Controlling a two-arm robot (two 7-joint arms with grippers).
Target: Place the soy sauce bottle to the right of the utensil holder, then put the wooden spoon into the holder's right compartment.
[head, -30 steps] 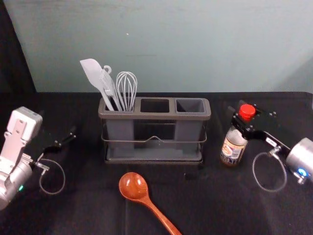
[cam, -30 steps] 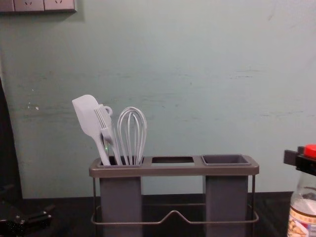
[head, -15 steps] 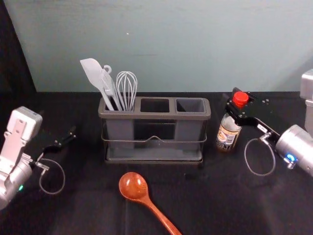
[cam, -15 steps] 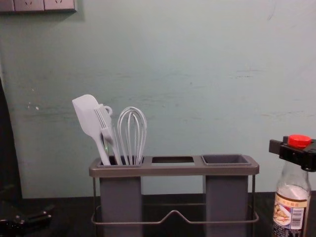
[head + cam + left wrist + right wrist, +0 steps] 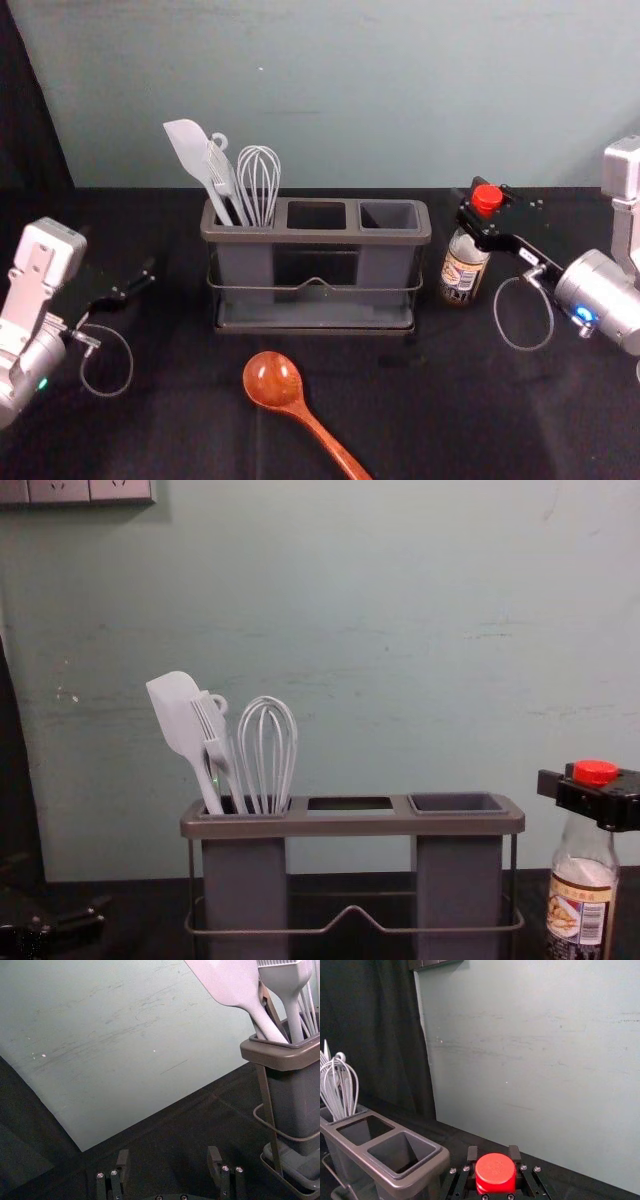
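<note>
In the head view my right gripper point(image 5: 472, 196) is shut around the neck of the upright soy sauce bottle point(image 5: 463, 272), just right of the grey utensil holder point(image 5: 316, 237), with a small gap between them. The right wrist view has the red cap point(image 5: 495, 1173) between the fingers of the right gripper point(image 5: 493, 1154). The wooden spoon point(image 5: 300, 408) lies in front of the holder, bowl toward it. My left gripper point(image 5: 149, 273) is parked at the left; in the left wrist view the left gripper point(image 5: 168, 1160) stands open with nothing between its fingers.
A white spatula point(image 5: 188, 150), a brush and a whisk point(image 5: 259, 183) stand in the holder's left compartment, rising well above the rim. Behind the black-covered table point(image 5: 150, 430) is a pale green wall.
My right gripper and the bottle have moved left, nearer the holder; in the chest view they sit slightly lower than half a second ago. Left arm, holder and spoon have stayed put.
</note>
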